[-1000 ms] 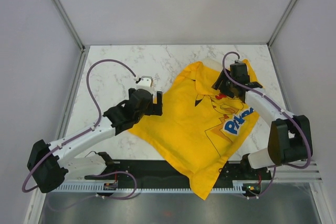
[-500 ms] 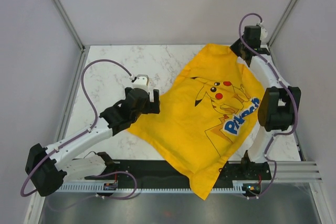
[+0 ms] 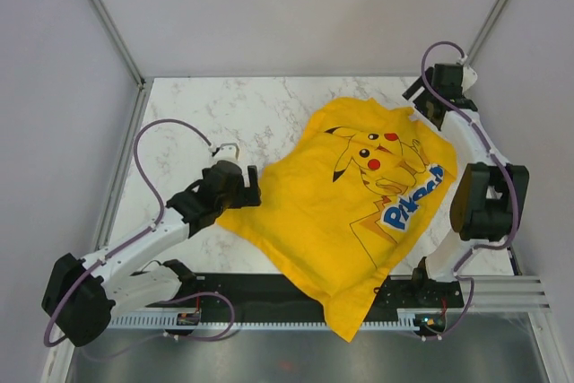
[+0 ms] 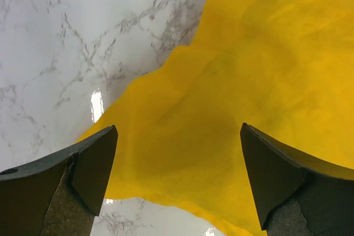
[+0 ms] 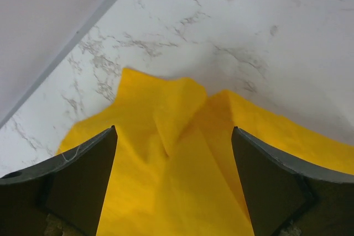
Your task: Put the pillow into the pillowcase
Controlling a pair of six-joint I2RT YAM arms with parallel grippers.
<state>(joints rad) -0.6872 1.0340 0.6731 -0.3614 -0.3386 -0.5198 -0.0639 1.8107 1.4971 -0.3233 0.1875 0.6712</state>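
1 second ago, a white patch of the plump pillow showed at the far edge of the bright yellow Pikachu-printed fabric pillowcase [image 3: 359, 204], beneath the right gripper [image 3: 430, 100]. That gripper has since swung out to the far right corner of the white marble table [image 3: 224, 114], and no white shows now. The pillow is judged to be fully inside the case, so the task looks nearly done. Both hands are spread and empty, with the left gripper [image 4: 177, 136] over the case's left edge and the right over its creased far corner.
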